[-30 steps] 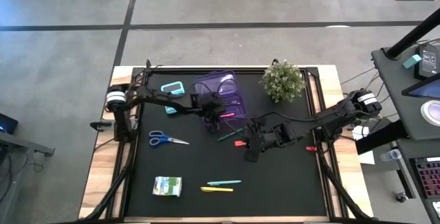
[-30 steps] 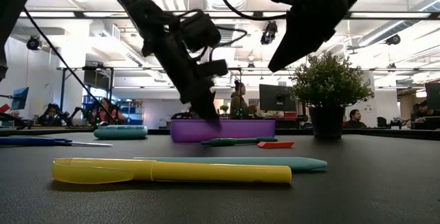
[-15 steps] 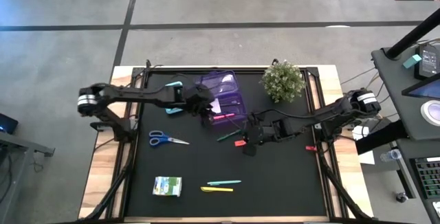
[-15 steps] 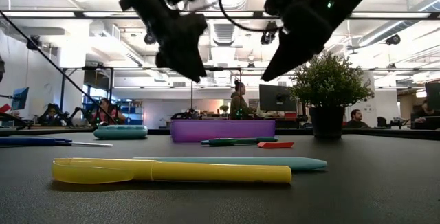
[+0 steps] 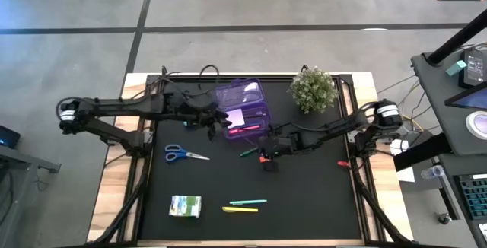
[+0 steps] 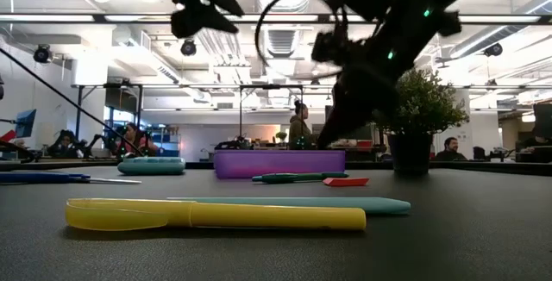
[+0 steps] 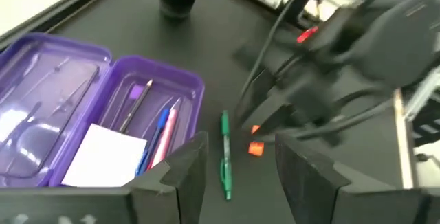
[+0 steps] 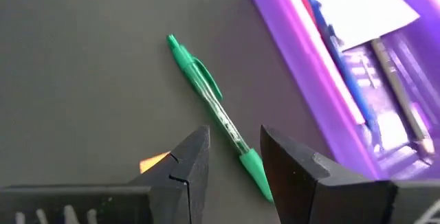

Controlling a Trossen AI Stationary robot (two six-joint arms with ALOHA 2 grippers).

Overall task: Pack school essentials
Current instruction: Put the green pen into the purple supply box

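Observation:
My right gripper (image 5: 266,157) (image 8: 230,165) is open and hangs low over the green pen (image 8: 218,121) (image 5: 249,151). The pen lies flat on the mat beside the open purple case (image 5: 243,106), with its lower part between my fingers and untouched. My left gripper (image 5: 214,119) (image 7: 237,176) is open and raised at the case's left side. In the case (image 7: 148,114) lie a white pad (image 7: 103,154) and pink and blue pens. The scissors (image 5: 183,154), the green-and-white packet (image 5: 185,206), the teal pen (image 5: 247,201) and the yellow marker (image 5: 240,210) lie on the mat.
A potted plant (image 5: 313,88) stands at the far right of the mat. A small orange piece (image 5: 263,159) (image 8: 155,161) lies by the green pen. A teal holder (image 6: 151,165) sits far left. The mat's near right part is bare.
My left gripper has risen out of the purple case and drawn back toward the table's left; the pink pen now lies in the case. My right gripper has moved left toward the green pen and come down over it.

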